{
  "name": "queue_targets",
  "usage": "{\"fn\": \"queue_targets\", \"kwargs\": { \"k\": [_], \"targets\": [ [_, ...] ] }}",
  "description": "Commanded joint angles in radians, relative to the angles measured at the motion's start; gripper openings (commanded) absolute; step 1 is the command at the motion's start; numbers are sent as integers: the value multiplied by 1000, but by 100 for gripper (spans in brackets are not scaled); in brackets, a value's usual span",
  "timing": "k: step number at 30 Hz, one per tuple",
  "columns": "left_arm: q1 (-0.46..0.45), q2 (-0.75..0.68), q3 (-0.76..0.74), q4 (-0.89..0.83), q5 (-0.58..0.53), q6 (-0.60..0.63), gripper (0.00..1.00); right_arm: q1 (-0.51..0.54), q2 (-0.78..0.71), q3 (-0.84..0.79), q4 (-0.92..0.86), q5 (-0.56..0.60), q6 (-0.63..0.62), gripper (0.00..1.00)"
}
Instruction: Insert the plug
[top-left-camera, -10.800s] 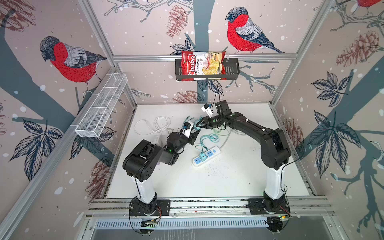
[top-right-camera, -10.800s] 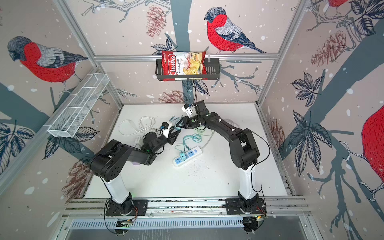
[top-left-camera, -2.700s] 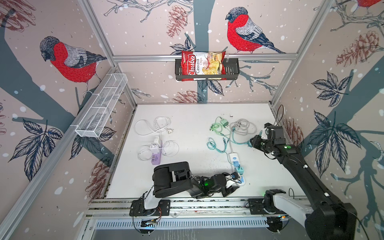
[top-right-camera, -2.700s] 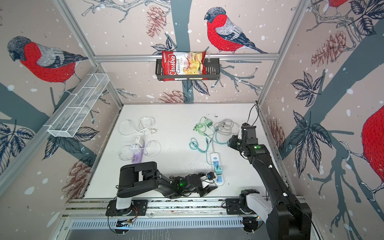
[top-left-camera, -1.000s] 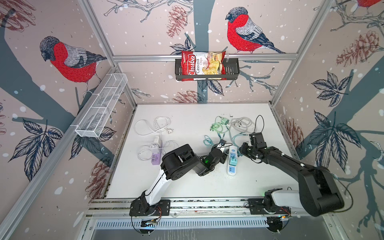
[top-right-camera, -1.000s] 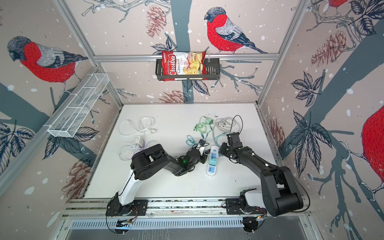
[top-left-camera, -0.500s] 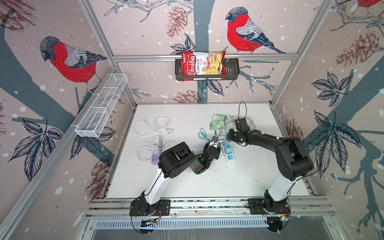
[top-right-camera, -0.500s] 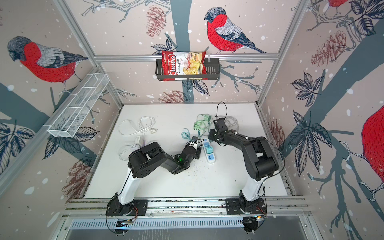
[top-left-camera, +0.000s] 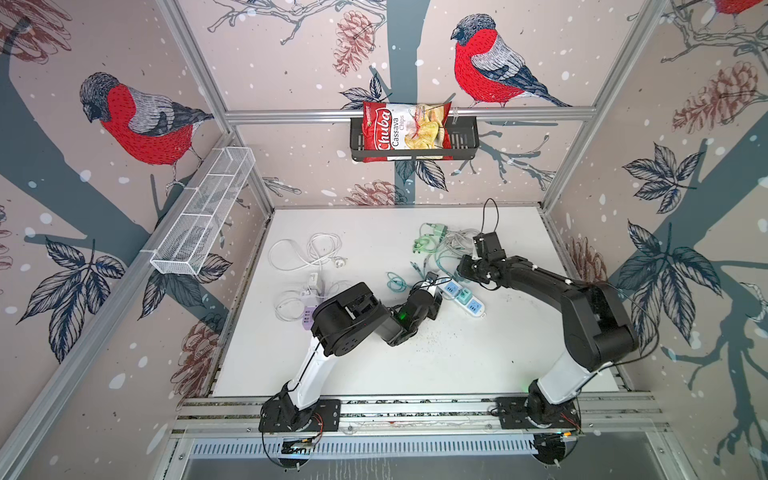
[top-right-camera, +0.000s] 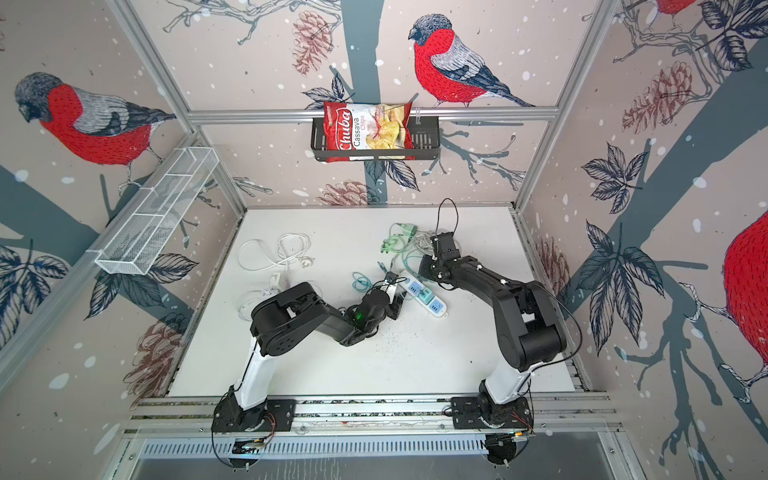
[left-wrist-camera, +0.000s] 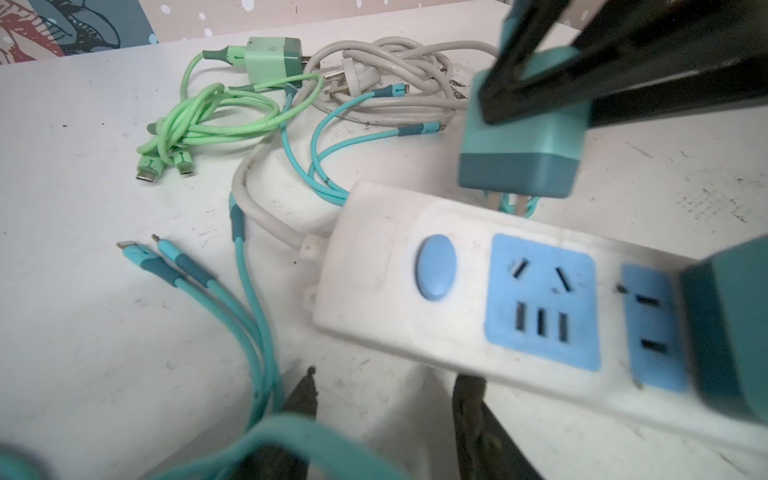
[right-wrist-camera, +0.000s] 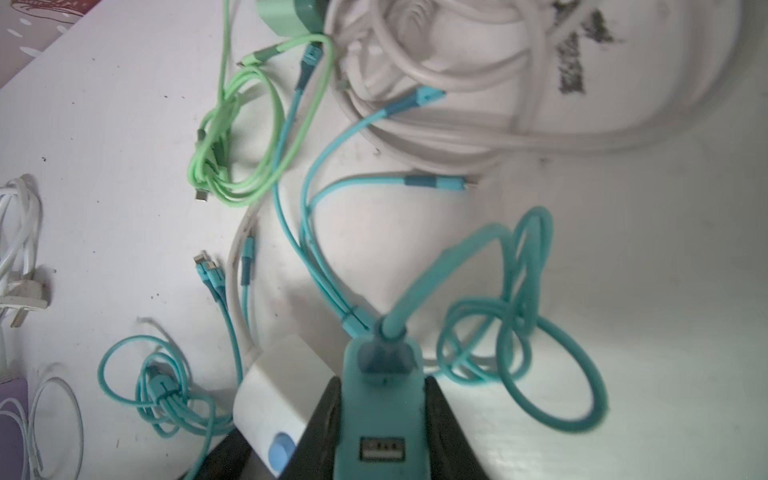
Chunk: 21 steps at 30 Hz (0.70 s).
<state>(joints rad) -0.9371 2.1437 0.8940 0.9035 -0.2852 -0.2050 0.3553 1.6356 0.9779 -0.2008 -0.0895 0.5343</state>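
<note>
A white power strip (left-wrist-camera: 374, 299) with blue sockets lies slanted mid-table, seen in both top views (top-left-camera: 468, 302) (top-right-camera: 428, 300). One teal plug (left-wrist-camera: 731, 332) sits in its middle socket. My right gripper (right-wrist-camera: 382, 415) is shut on a second teal plug (right-wrist-camera: 382, 399) with a USB port. That plug (left-wrist-camera: 523, 137) hangs just above the strip's far edge near the blue switch (left-wrist-camera: 435, 266), prongs down and clear of the sockets. My left gripper (left-wrist-camera: 386, 390) is open beside the strip's near edge. One finger (left-wrist-camera: 469, 399) is against that edge, and a teal cable runs across between the jaws.
Behind the strip lie a green charger (left-wrist-camera: 272, 58) with its coiled green cable, a grey cord coil (left-wrist-camera: 395, 75) and loose teal cable ends (left-wrist-camera: 166, 259). White cables and a purple hub (top-left-camera: 306, 321) sit at the left. A chips bag (top-left-camera: 405, 132) hangs in the back-wall basket.
Over the last second the power strip has turned from lengthwise to slanted and shifted away from the front with my left gripper. My right arm swung toward the back, carrying the teal plug.
</note>
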Motion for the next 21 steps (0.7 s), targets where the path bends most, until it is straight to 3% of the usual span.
{"fn": "queue_targets", "kwargs": {
  "k": [1, 12, 16, 21],
  "targets": [
    [3, -13, -15, -96, 23, -2, 51, -32, -78, -40, -27, -5, -38, 19],
    [3, -57, -27, -153, -17, 16, 51, -148, -239, -154, -46, 15, -112, 19],
    [4, -102, -44, -182, -26, 30, 51, -153, -358, -226, -63, 16, -113, 19],
    [24, -124, -63, -175, 42, 13, 51, -114, -453, -313, -64, 9, -114, 19]
  ]
}}
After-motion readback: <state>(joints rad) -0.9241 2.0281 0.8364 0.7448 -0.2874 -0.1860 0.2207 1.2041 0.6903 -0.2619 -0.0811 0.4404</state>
